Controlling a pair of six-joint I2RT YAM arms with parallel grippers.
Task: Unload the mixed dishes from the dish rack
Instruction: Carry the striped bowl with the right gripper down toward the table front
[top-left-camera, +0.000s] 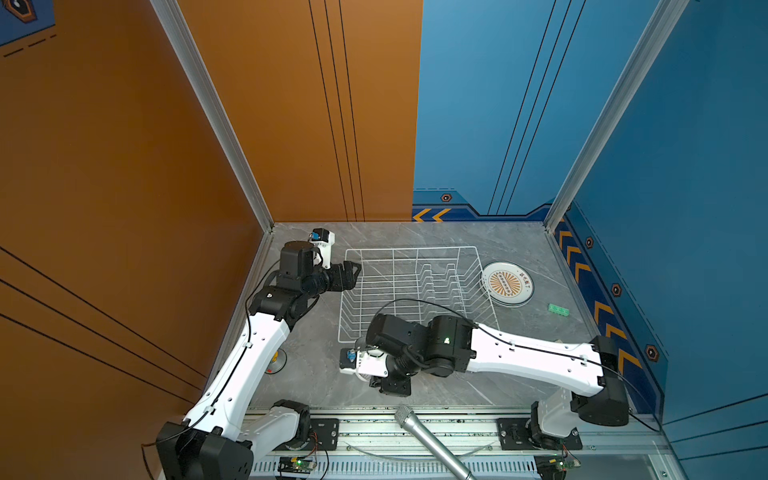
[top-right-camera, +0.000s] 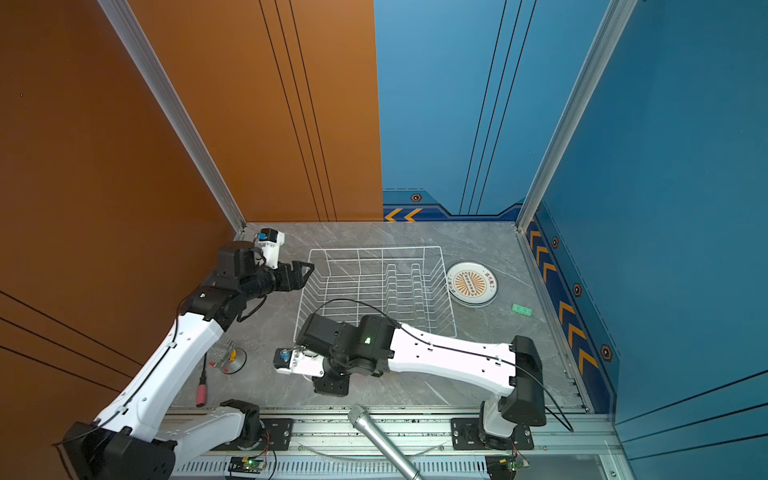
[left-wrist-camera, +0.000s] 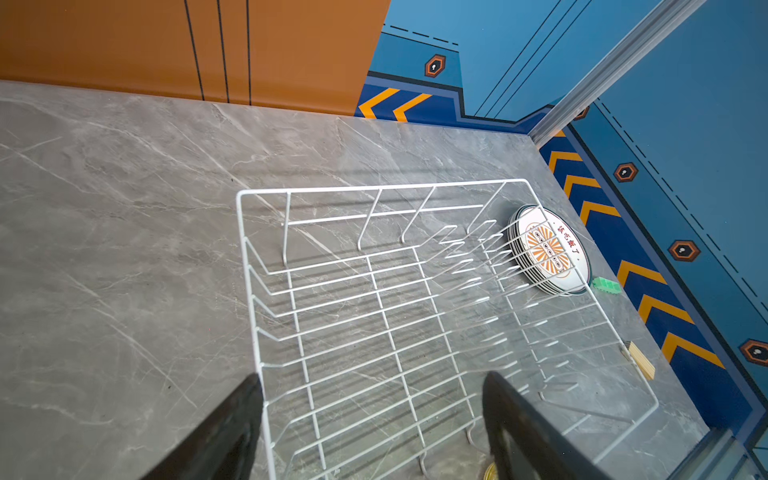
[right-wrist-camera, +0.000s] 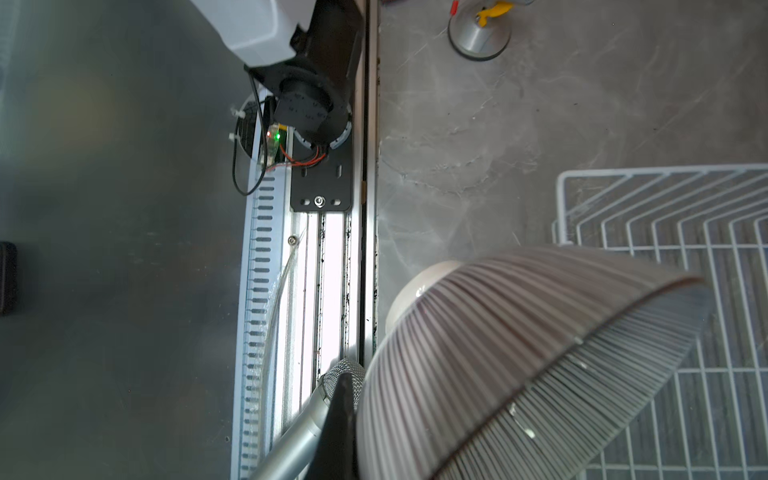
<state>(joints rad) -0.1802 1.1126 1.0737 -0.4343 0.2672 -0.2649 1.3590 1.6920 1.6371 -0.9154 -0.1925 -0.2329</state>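
White with fine stripes, the round bowl (right-wrist-camera: 519, 353) hangs tipped on its side in your right hand (right-wrist-camera: 361, 399), which is clamped on its rim. It sits just off the near-left corner of the large white wire dish rack (top-left-camera: 399, 291), over bare grey marble tabletop (top-left-camera: 311, 382). Its foot faces the aluminium front rail (right-wrist-camera: 332, 257) and its mouth faces the rack (so I'd judge it needs rolling level before set-down). Your left hand (left-wrist-camera: 374, 419) stands wide and empty at the rack's far-left rim, well apart.

The rack (top-left-camera: 411, 248) is white, plate (top-left-camera: 507, 284) orange-sunburst (dark-rimmed), bowl (right-wrist-camera: 519, 353) finely striped.
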